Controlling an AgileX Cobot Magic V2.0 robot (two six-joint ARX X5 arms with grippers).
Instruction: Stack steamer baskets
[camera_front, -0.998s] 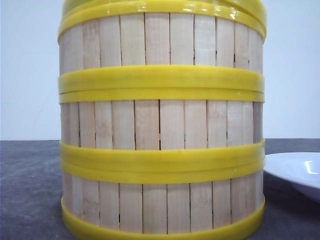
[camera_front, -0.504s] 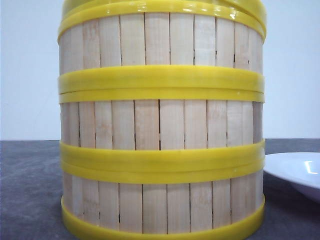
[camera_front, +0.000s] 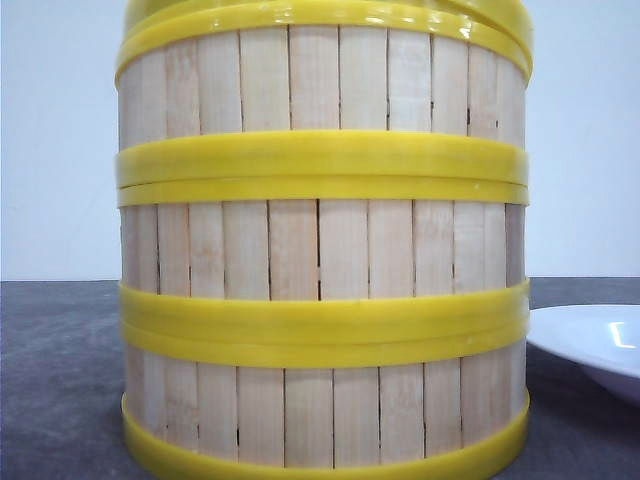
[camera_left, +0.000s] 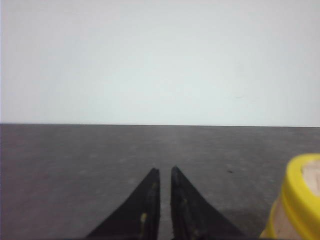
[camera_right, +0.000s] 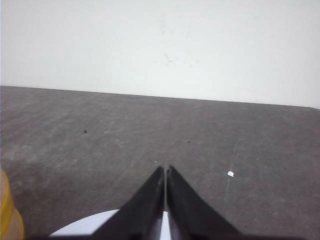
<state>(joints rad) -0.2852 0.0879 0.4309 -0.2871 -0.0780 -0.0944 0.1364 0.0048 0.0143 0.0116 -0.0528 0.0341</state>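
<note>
Front cam is nearly filled by the baskets (camera_front: 320, 250): three stacked, top rim cut off by the frame edge, so I can't see what sits on top or inside. Only a sliver of table (camera_front: 60, 380) shows either side, and the plate (camera_front: 590, 350) is cut off at the right edge, just beside the stack's base. Neither arm shows in front cam.

L gripper (camera_left: 163, 172): fingers nearly together, thin gap between tips, nothing in it. It hangs over bare table; a blurred yellow rim w/ pale slats (camera_left: 297, 200) pokes in at the frame corner, beside the fingers, apart from them.

R gripper (camera_right: 165, 170): fingers pressed together, empty. Plate's white edge (camera_right: 85, 227) lies under the fingers, partly hidden by them. A yellow sliver (camera_right: 7, 215) at the frame edge, well off to the side; too little shows to tell which basket.
</note>
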